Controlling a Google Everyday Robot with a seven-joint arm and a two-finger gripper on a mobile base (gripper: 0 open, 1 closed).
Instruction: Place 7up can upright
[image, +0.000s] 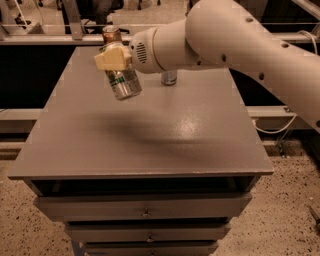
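Note:
My gripper (116, 64) hangs above the back left part of the grey table (140, 135), reaching in from the right on the big white arm (235, 40). Its cream fingers (111, 59) are shut on the 7up can (124, 82), a silver can with green markings. The can is in the air, tilted, its lower end pointing down and to the right, well above the tabletop. Its shadow lies on the table below it.
A brown-orange can (111, 34) stands at the back of the table, just behind my gripper. A slim silver-blue can (169, 77) stands at the back middle, mostly hidden by the arm. The table has drawers (145, 207) below its front edge.

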